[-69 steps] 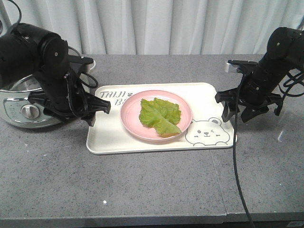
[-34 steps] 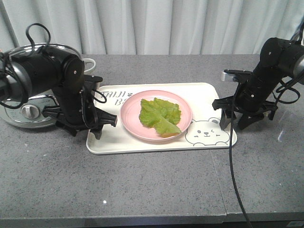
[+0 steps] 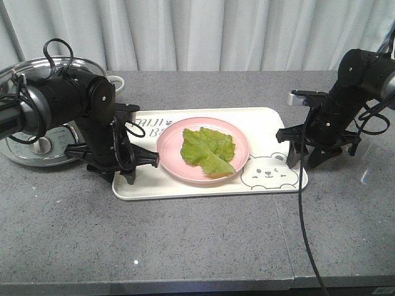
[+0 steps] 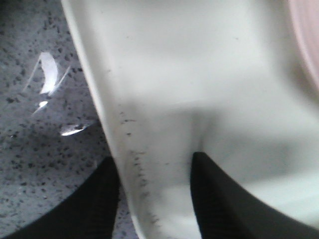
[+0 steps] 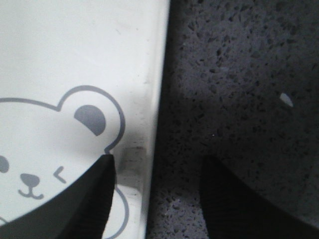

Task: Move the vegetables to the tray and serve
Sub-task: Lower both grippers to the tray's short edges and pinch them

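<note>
Since serving likely means lifting the large cream rectangular plastic tray (image 3: 265, 126) by both ends, left gripper (image 4: 152, 164) and right gripper (image 5: 158, 162) each straddle a short rim, fingers (image 4: 219, 199) spread, clamping nothing. On the round pink plate (image 3: 170, 145) on the tray lie bright green crinkled lettuce leaves (image 3: 207, 150). Wrist and front views show the straddle; the front view alone shows lettuce.

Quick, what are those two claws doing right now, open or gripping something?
Left gripper: open, astride the rim of the tray, holding nothing.
Right gripper: open, astride the tray's opposite rim, holding nothing.
</note>
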Controlling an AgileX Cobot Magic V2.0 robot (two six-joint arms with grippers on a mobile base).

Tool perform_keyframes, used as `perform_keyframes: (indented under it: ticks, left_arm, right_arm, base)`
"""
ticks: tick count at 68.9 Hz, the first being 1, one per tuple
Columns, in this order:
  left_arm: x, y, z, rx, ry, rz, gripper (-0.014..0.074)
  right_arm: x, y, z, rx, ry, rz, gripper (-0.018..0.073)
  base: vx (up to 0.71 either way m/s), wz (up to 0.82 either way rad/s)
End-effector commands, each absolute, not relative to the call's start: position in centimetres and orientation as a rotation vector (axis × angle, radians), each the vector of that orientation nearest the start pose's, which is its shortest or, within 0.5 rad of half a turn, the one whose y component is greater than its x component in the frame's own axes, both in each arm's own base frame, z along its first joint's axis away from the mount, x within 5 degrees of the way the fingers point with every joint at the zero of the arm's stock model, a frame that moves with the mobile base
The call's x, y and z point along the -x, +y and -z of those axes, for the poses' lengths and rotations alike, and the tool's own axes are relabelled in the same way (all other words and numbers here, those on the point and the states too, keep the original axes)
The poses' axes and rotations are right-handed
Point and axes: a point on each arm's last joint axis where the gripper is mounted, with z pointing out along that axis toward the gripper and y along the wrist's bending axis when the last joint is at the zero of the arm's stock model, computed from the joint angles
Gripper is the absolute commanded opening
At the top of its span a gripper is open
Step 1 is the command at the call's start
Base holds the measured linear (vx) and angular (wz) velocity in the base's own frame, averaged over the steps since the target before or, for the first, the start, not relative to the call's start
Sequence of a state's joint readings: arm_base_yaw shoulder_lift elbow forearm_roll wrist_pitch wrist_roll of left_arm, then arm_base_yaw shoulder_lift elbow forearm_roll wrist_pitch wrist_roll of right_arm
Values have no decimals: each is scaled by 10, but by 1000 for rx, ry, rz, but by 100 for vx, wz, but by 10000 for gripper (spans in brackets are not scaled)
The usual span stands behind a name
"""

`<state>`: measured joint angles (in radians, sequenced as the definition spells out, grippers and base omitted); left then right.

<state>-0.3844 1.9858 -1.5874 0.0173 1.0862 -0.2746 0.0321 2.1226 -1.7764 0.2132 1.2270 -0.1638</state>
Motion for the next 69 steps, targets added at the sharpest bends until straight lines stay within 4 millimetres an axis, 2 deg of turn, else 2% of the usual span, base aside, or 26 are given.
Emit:
perform_keyframes:
  ticks: [1, 10, 19, 41, 52, 69]
  left_arm:
    - [-381, -153, -241, -174, 2899, 91, 157]
    - [-381, -153, -241, -174, 2899, 91, -6]
    - [-381, -153, -241, -173, 2897, 92, -8]
    - [-377, -156, -252, -235, 2872, 156, -6]
    - [-374, -160, -262, -227, 2843, 235, -7]
    - [-364, -171, -281, -301, 2771, 264, -7]
  right_arm:
    - [-433, 32, -233, 210, 2989, -315, 300]
    - [-431, 32, -233, 227, 3007, -321, 134]
    - [-430, 32, -233, 231, 3009, -331, -14]
    - [-427, 34, -243, 236, 2984, -356, -10]
    - [-422, 28, -261, 225, 2945, -332, -10]
    - [-411, 13, -294, 170, 2867, -319, -8]
  base:
    - [0, 0]
    - [0, 0]
    - [0, 0]
    - [0, 0]
    - [0, 0]
    - [0, 0]
